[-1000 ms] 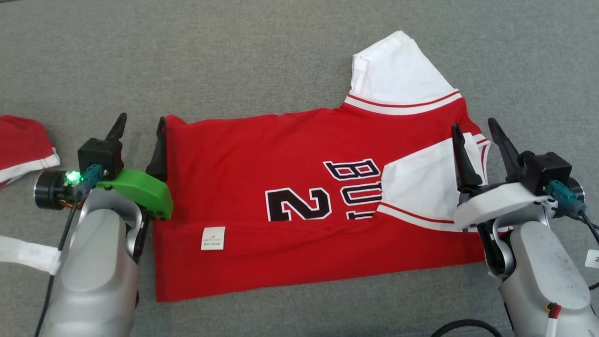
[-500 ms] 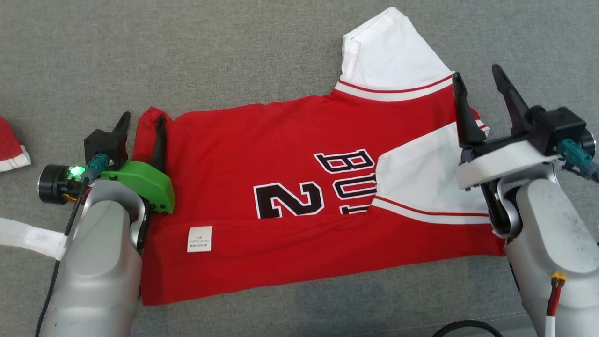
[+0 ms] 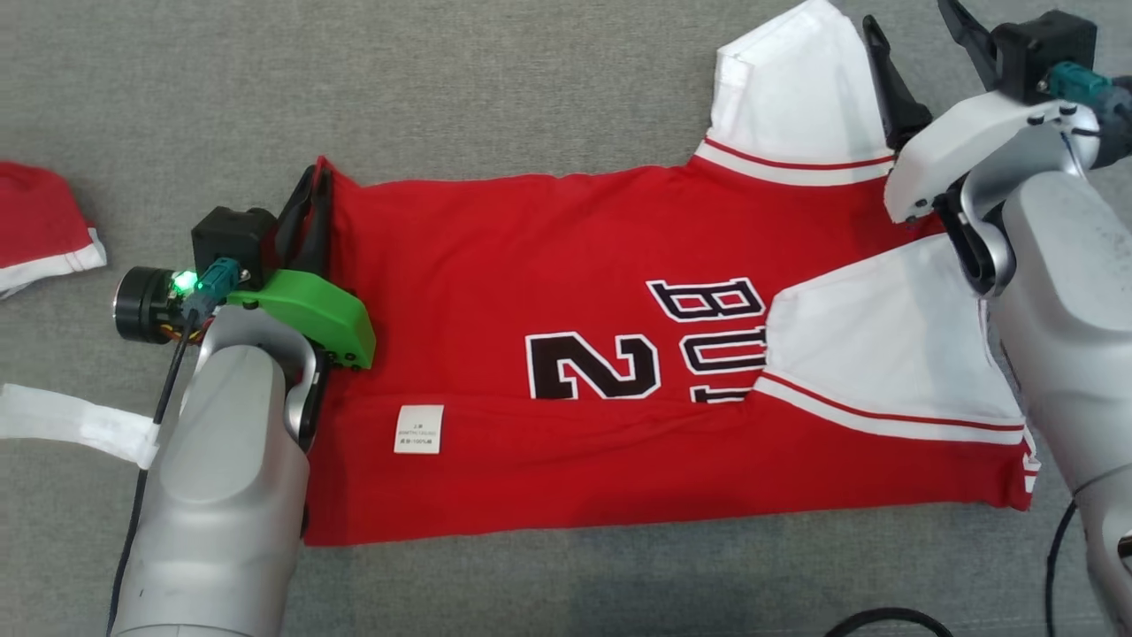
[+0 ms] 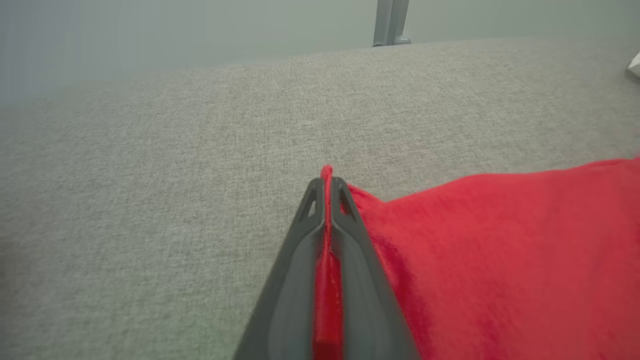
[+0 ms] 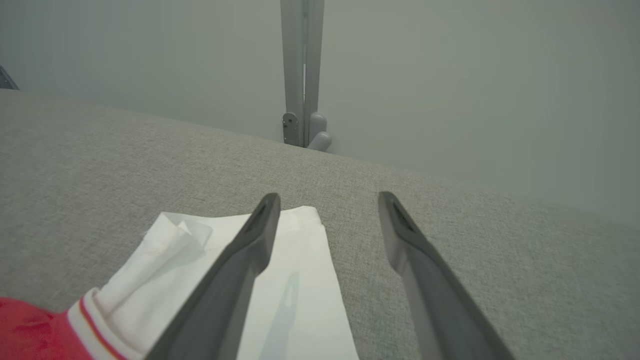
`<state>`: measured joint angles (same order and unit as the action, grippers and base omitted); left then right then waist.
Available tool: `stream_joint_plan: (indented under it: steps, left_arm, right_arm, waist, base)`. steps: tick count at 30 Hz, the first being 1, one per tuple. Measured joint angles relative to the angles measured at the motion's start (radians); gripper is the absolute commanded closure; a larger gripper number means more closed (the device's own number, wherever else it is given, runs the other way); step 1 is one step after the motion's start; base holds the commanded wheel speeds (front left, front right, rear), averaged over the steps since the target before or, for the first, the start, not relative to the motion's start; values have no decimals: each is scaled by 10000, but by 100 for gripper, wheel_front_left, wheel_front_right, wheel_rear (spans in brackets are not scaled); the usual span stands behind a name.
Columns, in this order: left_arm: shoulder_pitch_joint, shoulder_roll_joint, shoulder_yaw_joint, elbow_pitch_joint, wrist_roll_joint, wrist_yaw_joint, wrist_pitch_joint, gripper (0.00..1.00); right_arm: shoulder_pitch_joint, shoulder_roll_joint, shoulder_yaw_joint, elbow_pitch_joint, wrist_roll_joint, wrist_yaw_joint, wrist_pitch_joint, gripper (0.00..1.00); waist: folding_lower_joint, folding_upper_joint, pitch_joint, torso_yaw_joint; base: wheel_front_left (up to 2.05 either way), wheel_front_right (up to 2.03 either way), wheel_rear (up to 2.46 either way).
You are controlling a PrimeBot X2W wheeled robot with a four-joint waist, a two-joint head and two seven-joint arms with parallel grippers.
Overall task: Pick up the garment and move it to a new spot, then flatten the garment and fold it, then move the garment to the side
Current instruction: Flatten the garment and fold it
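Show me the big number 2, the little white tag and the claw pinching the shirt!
number 2 (image 3: pixel 592 364), head view, middle of the digit.
white tag (image 3: pixel 419 429), head view, its centre.
left claw (image 4: pixel 326 182), left wrist view, between tips pinching the shirt (image 4: pixel 500 260).

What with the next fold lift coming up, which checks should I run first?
1. Left gripper shut on the garment at its far left corner: ok.
2. Right gripper open: ok.
3. Right gripper holding the far white sleeve: not ok, nothing gripped.
4. Right gripper's height above that sleeve: cannot tell.
5. Near white sleeve folded onto the body: ok.
6. Second red cloth apart from the garment: ok.
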<state>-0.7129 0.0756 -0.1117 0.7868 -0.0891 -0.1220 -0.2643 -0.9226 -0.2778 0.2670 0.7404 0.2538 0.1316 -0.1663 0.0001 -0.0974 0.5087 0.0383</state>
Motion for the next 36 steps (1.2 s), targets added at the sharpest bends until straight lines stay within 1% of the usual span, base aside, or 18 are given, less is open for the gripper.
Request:
stream_joint_plan:
  steps: [4, 11, 12, 13, 14, 15, 19, 23, 25, 29, 31, 36]
  left_arm:
    - [-2, -161, -242, -267, -113, -13, -2, 100]
    - [-3, -244, -855, -631, -575, -23, 0, 100]
    - [-4, -251, -959, -683, -711, -21, 0, 100]
    - [-4, -253, -1074, -713, -846, -10, 0, 100]
    - [-4, -257, -1162, -736, -930, 17, -2, 100]
    - [-5, -259, -1210, -744, -970, 77, 0, 100]
    - [-19, -263, -1183, -823, -989, 345, 0, 100]
    - [-41, -278, -955, -1233, -871, 433, 0, 100]
    - [19, -282, -813, -1312, -779, 470, 0, 100]
    - [616, -276, -531, -1275, -690, 523, 0, 100]
    - [923, -282, -397, -1358, -683, 518, 0, 100]
    - [1790, -274, 46, -1825, -683, 458, 0, 100]
  right_arm:
    - [-874, -249, 311, 1214, -4, 0, 640, 0]
    - [-1820, -330, 583, 3020, 71, 0, 1563, 0]
    - [-1949, -345, 593, 3164, 75, 0, 1565, 6]
    - [-2070, -345, 577, 3306, 82, 0, 1563, 51]
    - [-2151, -345, 560, 3450, 86, 0, 1559, 68]
    - [-2199, -332, 543, 3553, 90, 2, 1476, 100]
    - [-2351, -278, 485, 3889, 77, 2, 817, 100]
    - [-2371, -336, 307, 4138, -15, 0, -222, 100]
    - [-2339, -236, 192, 4186, 13, 2, -568, 100]
    - [-1686, -127, 4, 4034, 186, 0, -909, 100]
    - [-1197, -81, -201, 3649, 353, 0, -922, 100]
    - [310, -100, -754, 1678, 430, 0, -965, 100]
  waist:
    - [0, 1, 131, 419]
    - [0, 0, 424, 1139]
    - [0, 0, 475, 1208]
    - [0, 0, 525, 1266]
    - [0, 0, 572, 1317]
    - [0, 0, 610, 1356]
    - [1, 1, 648, 1339]
    - [1, 1, 478, 1201]
    - [0, 0, 308, 1137]
    - [-1, 0, -166, 1009]
    - [-1, 0, -455, 934]
    - [-1, -2, -1252, 736]
  base:
    - [0, 0, 0]
    - [0, 0, 0]
    - [0, 0, 0]
    - [0, 0, 0]
    - [0, 0, 0]
    - [0, 0, 0]
    - [0, 0, 0]
    - [0, 0, 0]
    - [0, 0, 0]
    - [0, 0, 0]
    - [0, 0, 0]
    - [0, 0, 0]
